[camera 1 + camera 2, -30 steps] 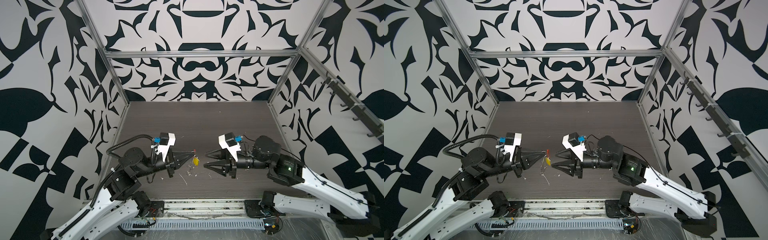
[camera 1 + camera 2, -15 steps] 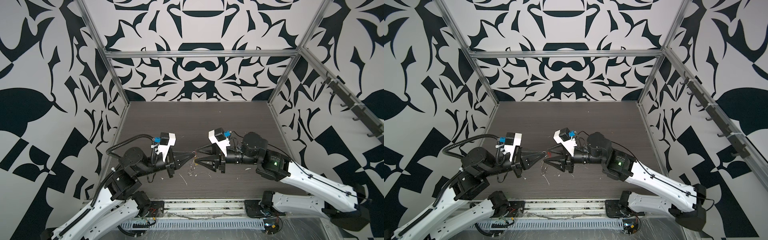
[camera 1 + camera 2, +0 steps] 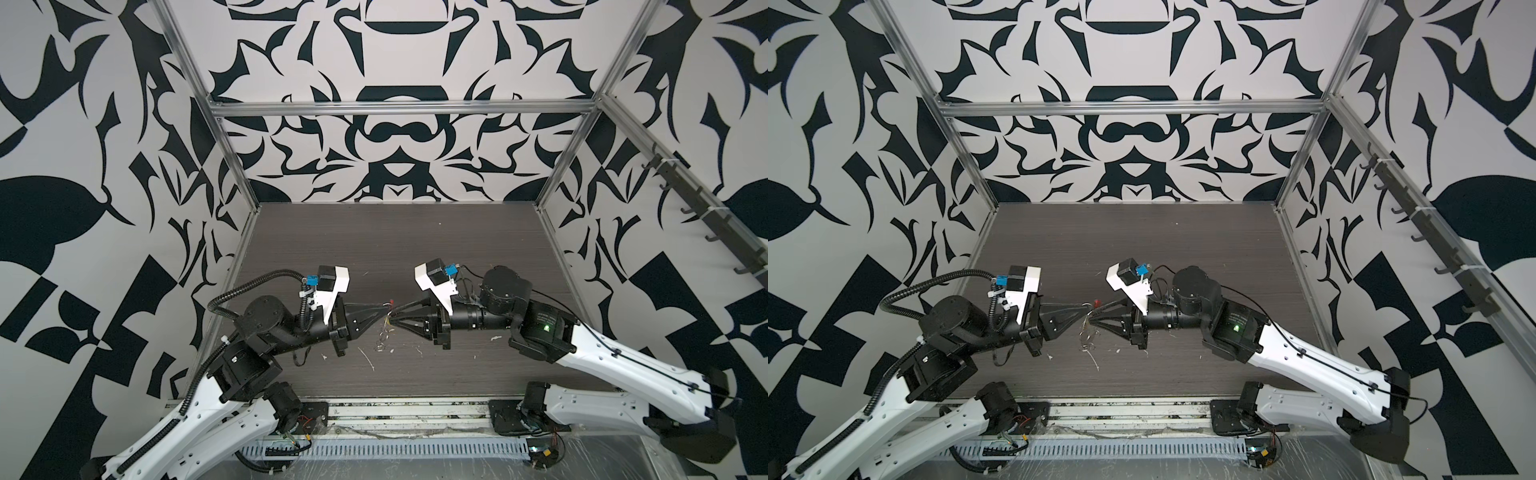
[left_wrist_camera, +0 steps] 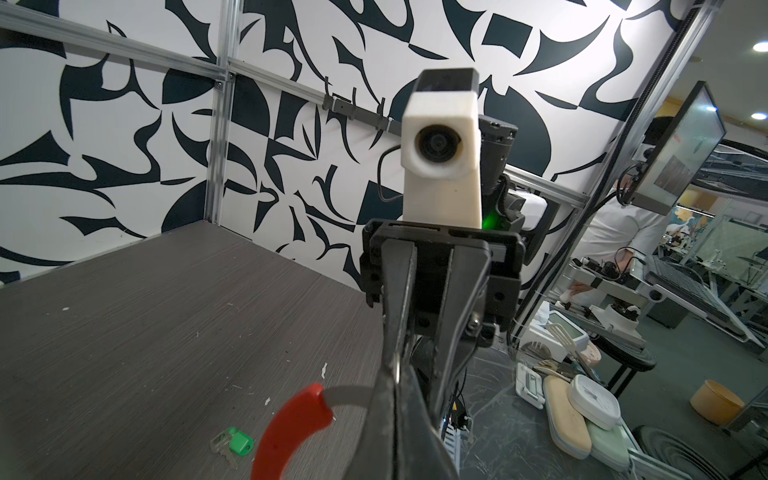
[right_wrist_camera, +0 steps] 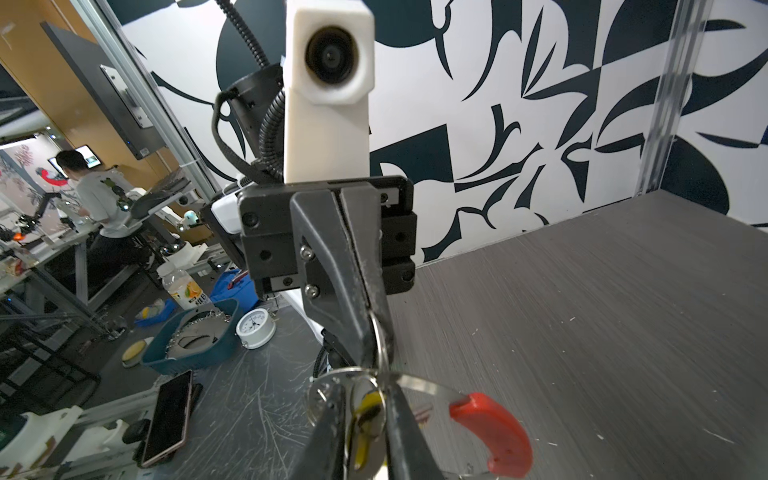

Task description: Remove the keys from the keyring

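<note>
The keyring (image 4: pixel 349 392) is a thin grey hoop with a red sleeve (image 5: pixel 494 432), held above the table's middle front. My left gripper (image 3: pixel 384 314) is shut on the hoop, as the left wrist view (image 4: pixel 395 386) shows. My right gripper (image 5: pixel 368 399) meets it tip to tip in both top views (image 3: pixel 1094 318). Its jaws are closing around the yellow-tagged key (image 5: pixel 368 419), which hangs from the hoop by a small split ring. The green-tagged key (image 4: pixel 232 442) lies loose on the table below.
The dark wood-grain table (image 3: pixel 415 249) carries small white scraps (image 3: pixel 368 359). Patterned walls on an aluminium frame (image 3: pixel 232 166) close in the back and both sides. A rail of hooks (image 3: pixel 685 195) runs along the right wall.
My right gripper has moved left up to the keyring and its jaws have partly closed around the yellow-tagged key. The left gripper has stayed put, still shut on the hoop.
</note>
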